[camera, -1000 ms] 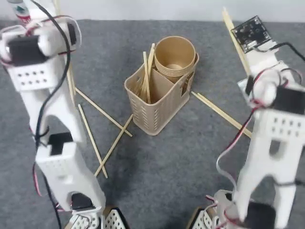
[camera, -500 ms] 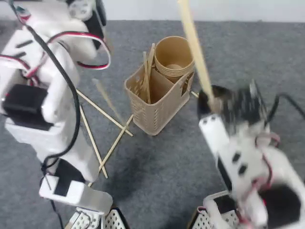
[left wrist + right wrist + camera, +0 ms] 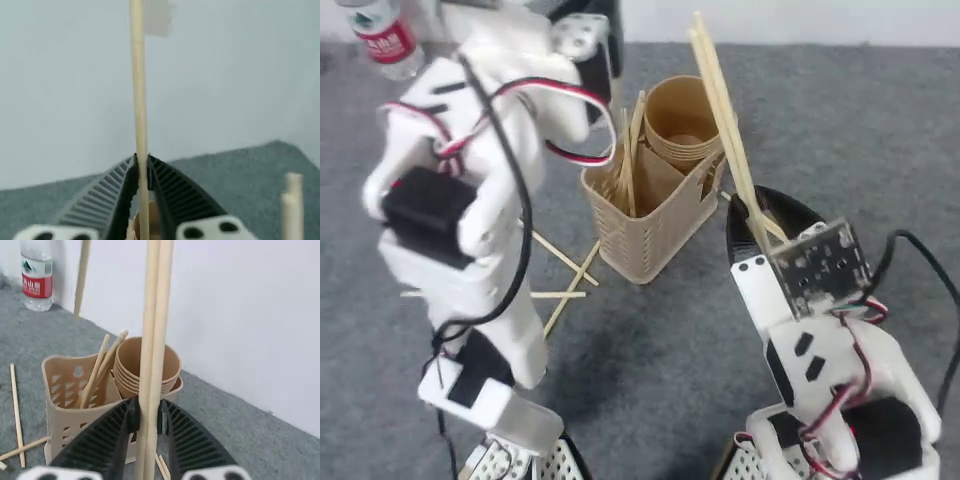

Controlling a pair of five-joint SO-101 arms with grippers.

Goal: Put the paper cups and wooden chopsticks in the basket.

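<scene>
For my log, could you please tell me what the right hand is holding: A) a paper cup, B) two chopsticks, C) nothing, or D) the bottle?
B: the right hand is shut on two chopsticks, clamped side by side and standing upright.

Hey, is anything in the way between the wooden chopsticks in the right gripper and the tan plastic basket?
Nothing visible does. The right gripper is shut on the pair of wooden chopsticks, with only loose chopsticks on the grey carpet between it and the tan slotted plastic basket. The left arm stands close beside the basket and may crowd the drop.
</scene>
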